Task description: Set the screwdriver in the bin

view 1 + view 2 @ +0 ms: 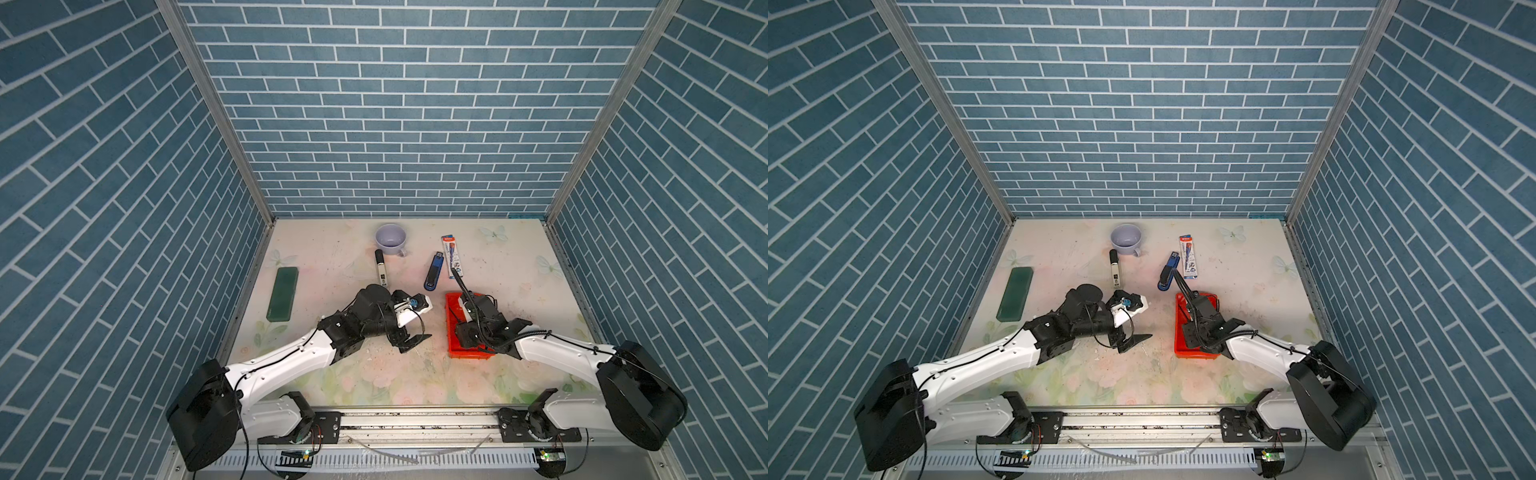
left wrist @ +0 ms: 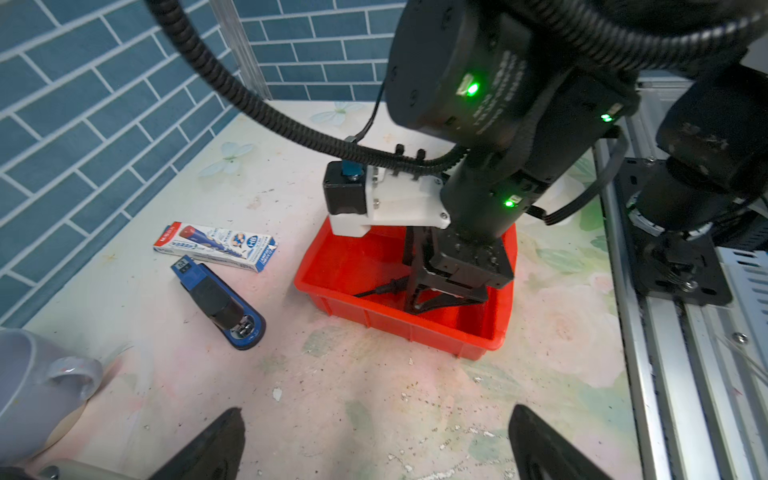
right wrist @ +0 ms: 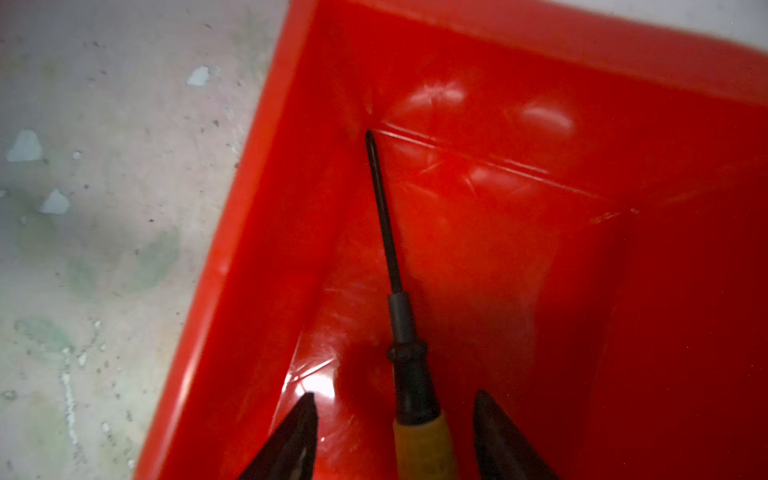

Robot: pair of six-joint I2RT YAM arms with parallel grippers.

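Right side: my jaws are down inside the bin [image 3: 257,216], parted, gripping nothing. The screwdriver [image 3: 401,328] sits in the bin between my tips, with a clear gap on each side of its yellow handle and its shaft tip toward a corner. Left side: my jaws are wide and empty over the tabletop [image 2: 374,395], near the bin.

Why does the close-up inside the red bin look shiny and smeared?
Right wrist view: glare makes white patches on the bin floor, the table beside it is soft, the screwdriver shaft sharper. Both top views: even light, walls splayed by a wide lens.
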